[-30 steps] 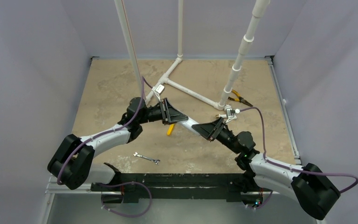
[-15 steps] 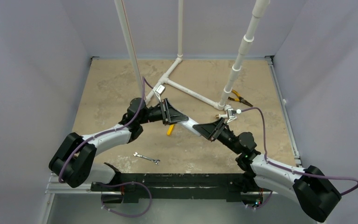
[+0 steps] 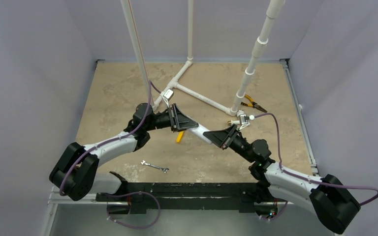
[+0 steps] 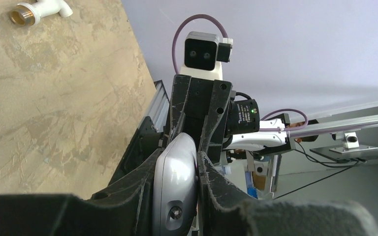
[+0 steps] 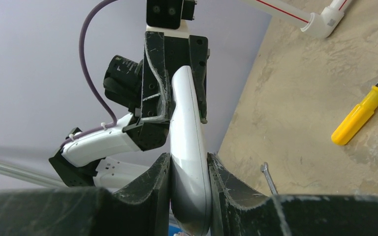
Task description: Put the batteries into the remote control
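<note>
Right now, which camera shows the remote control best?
The right wrist view: the remote control shows most of its long white side there. The left wrist view shows only one rounded end, and the top view shows only a short white strip.

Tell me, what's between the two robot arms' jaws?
The slim white plastic remote control bridges them, each end clamped in jaws; the top external view shows it.
</note>
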